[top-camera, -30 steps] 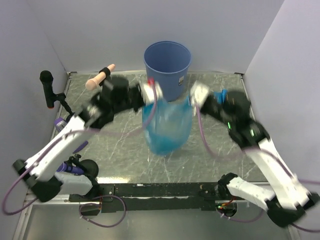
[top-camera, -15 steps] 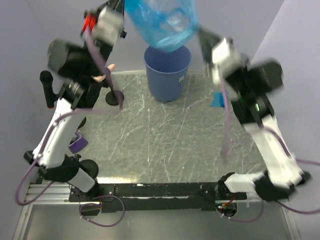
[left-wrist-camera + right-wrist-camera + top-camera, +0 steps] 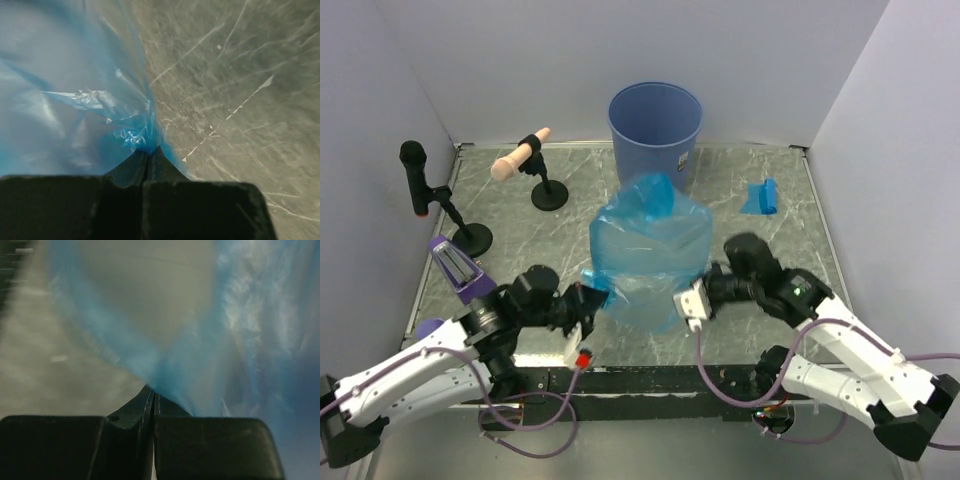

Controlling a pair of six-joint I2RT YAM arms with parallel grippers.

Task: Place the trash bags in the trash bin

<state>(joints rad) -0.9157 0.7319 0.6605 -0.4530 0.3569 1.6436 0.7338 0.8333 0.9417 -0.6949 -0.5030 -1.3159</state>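
A big translucent blue trash bag (image 3: 650,250), puffed with air, is held up over the table in front of the round blue trash bin (image 3: 656,135) in the top view. My left gripper (image 3: 596,297) is shut on the bag's lower left edge; the pinched film (image 3: 135,137) shows at its fingertips in the left wrist view. My right gripper (image 3: 686,303) is shut on the bag's lower right edge, with the film (image 3: 235,330) filling the right wrist view. A small folded blue trash bag (image 3: 760,196) lies at the right of the table.
A black stand with a pink handle (image 3: 532,165) and a black microphone stand (image 3: 428,190) are at the back left. A purple object (image 3: 454,268) sits at the left edge. White walls close in on the left, back and right.
Both arms have swung down from high above the bin to low at the table's near side. The bag, held in both grippers, has come down with them and now billows in front of the bin.
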